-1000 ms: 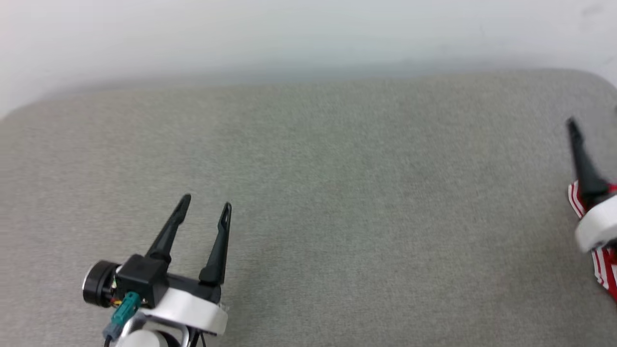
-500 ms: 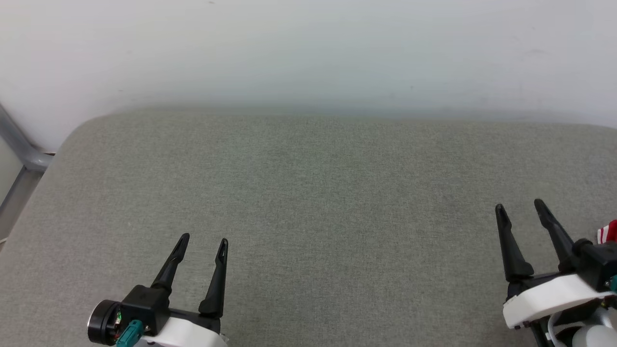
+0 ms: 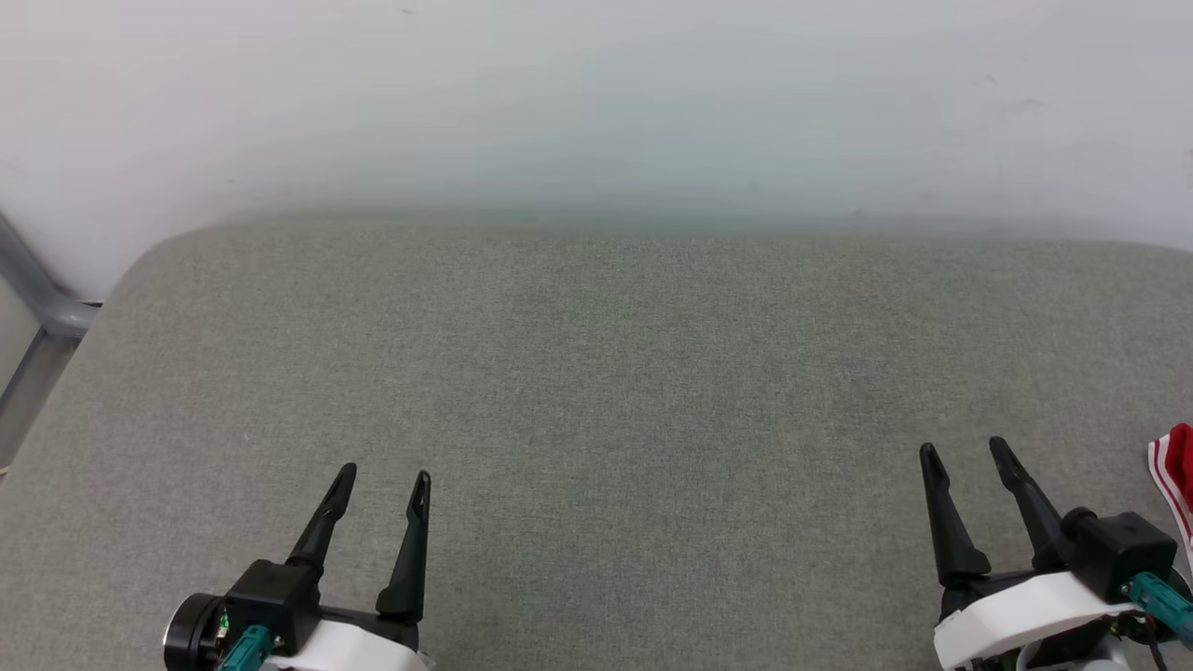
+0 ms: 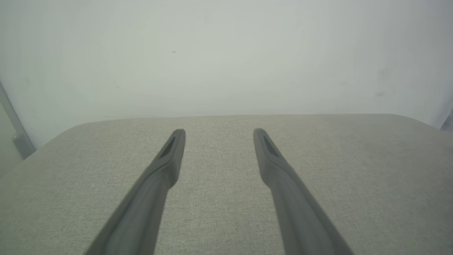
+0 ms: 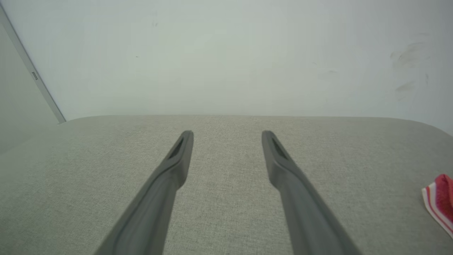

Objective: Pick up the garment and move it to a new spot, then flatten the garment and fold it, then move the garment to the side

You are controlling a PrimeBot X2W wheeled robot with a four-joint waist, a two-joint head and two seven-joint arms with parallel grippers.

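- Two long dark fingers on my left gripper (image 3: 384,473) stand spread apart and empty; the right gripper (image 3: 962,447) is the same, released and holding nothing.
- Under both lies a grey woven-fabric cushioned surface (image 3: 596,391), backed by a pale wall (image 3: 596,93).
- Only a red-and-white striped corner of the red jersey garment (image 3: 1176,475) shows, at the far right edge, near my right gripper but apart from it.
- My read: it sits off to the side, so the job is either finished or not begun. Whether it is folded I cannot tell.
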